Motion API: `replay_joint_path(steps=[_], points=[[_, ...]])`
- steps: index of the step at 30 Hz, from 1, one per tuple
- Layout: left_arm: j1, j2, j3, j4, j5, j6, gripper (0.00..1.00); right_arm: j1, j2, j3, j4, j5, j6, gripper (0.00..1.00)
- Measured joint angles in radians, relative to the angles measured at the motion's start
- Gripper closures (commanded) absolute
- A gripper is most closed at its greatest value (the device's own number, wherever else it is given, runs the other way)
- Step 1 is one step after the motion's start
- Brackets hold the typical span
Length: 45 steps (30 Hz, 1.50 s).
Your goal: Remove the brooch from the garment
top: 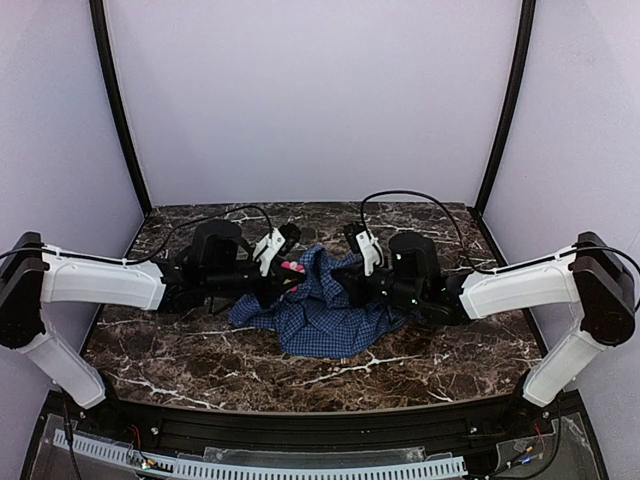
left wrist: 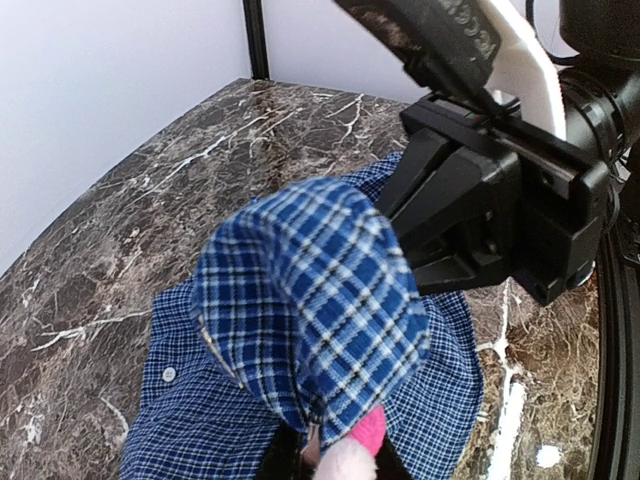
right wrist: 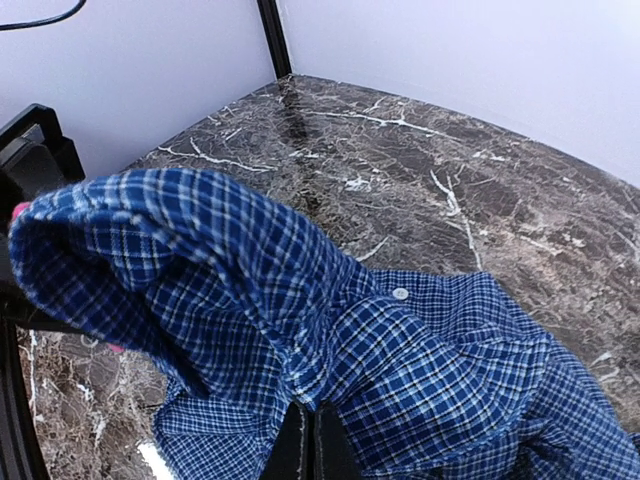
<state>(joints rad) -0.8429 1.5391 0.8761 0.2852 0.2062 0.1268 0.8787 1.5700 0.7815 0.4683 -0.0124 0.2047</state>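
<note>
The garment (top: 320,312), a blue-and-white check shirt, lies crumpled mid-table with one fold pulled up between the arms. A pink and white fluffy brooch (left wrist: 368,434) sticks out from under that raised fold (left wrist: 310,300), and my left gripper (left wrist: 345,452) is shut on it. From above, the brooch (top: 294,267) shows as a pink spot at the left gripper (top: 290,272). My right gripper (right wrist: 313,440) is shut on a pinch of the garment (right wrist: 420,370), its fingers pressed together. It faces the left one (top: 347,276) across the fold.
The dark marble table (top: 200,370) has pale walls behind and on both sides. The right gripper's black body (left wrist: 490,210) looms close in the left wrist view. The left gripper's black body (right wrist: 30,160) sits at the left edge of the right wrist view.
</note>
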Motion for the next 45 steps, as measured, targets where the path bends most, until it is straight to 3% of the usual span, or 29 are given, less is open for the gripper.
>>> replay_joint_path(steps=[6, 9, 11, 12, 16, 20, 25, 32, 34, 40, 45], points=[[0.043, -0.05, -0.038, -0.022, -0.024, -0.002, 0.94, -0.007, -0.12, 0.0, -0.083, 0.023, -0.043, 1.0], [0.052, -0.061, -0.041, -0.031, -0.051, 0.001, 0.87, -0.008, -0.158, 0.006, -0.121, 0.024, -0.06, 1.0], [0.054, -0.068, -0.039, -0.047, -0.07, 0.008, 0.72, -0.008, -0.163, 0.013, -0.138, 0.023, -0.068, 1.0], [0.054, -0.068, -0.035, -0.056, -0.074, 0.017, 0.58, -0.008, -0.163, 0.016, -0.149, 0.023, -0.07, 1.0], [0.054, -0.068, 0.018, -0.114, -0.037, 0.048, 0.28, -0.008, -0.162, 0.026, -0.185, 0.024, -0.074, 1.0], [0.051, -0.068, 0.075, -0.133, 0.009, 0.076, 0.12, -0.008, -0.16, 0.041, -0.2, 0.025, -0.074, 1.0], [0.032, -0.045, 0.141, -0.161, 0.021, 0.109, 0.03, -0.008, -0.16, 0.056, -0.214, 0.024, -0.074, 1.0], [0.02, 0.026, 0.188, -0.2, 0.037, 0.119, 0.02, -0.008, -0.159, 0.058, -0.225, 0.024, -0.074, 1.0], [0.018, 0.05, 0.206, -0.214, 0.037, 0.119, 0.09, -0.008, -0.158, 0.058, -0.225, 0.024, -0.074, 1.0], [0.014, 0.087, 0.227, -0.25, 0.026, 0.117, 0.44, -0.008, -0.158, 0.058, -0.23, 0.032, -0.077, 1.0], [0.014, 0.088, 0.227, -0.257, 0.013, 0.109, 0.55, -0.008, -0.158, 0.058, -0.23, 0.037, -0.077, 1.0]])
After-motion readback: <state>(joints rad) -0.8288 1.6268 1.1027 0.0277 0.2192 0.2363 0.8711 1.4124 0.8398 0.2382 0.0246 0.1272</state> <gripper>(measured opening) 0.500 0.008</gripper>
